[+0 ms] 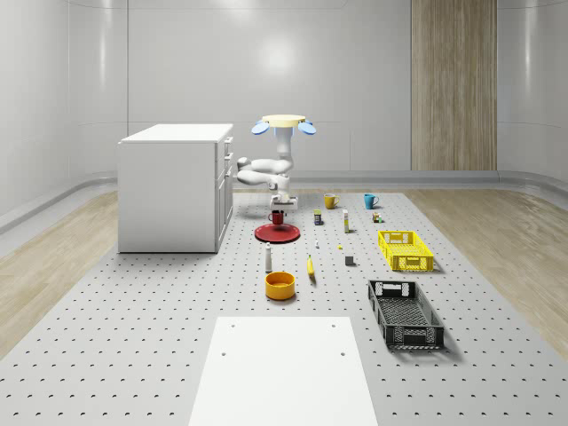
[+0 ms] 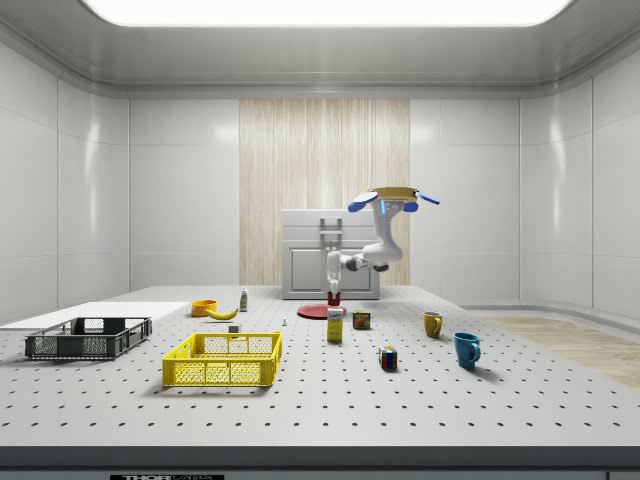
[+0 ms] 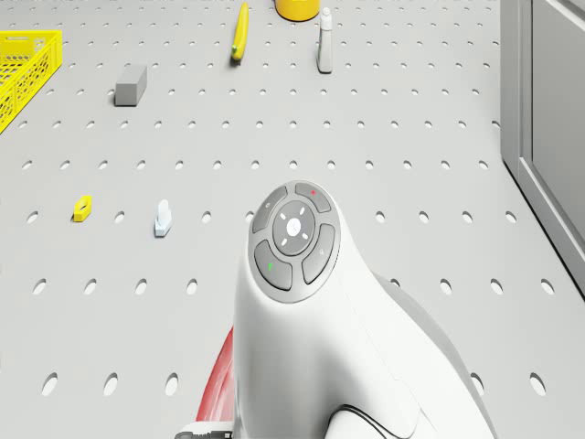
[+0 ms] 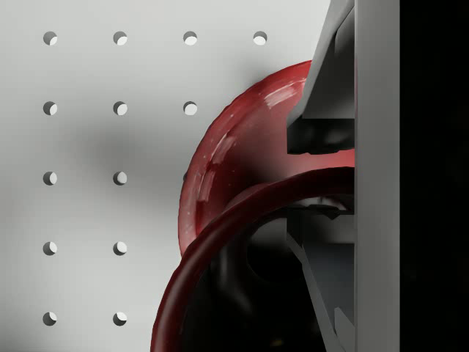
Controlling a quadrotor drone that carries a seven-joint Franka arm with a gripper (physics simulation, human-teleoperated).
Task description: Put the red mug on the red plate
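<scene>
Gripper (image 1: 277, 213) gripping red mug (image 1: 277, 217) above red plate (image 1: 277, 233)

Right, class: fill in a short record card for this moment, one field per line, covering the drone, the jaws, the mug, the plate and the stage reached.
drone: hovers over the table top beside the white cabinet
jaws: shut on the red mug's rim
gripper: over the red plate
red mug: held upright above the red plate
contact with plate: cannot tell
stage: mug at plate, not yet released
</scene>
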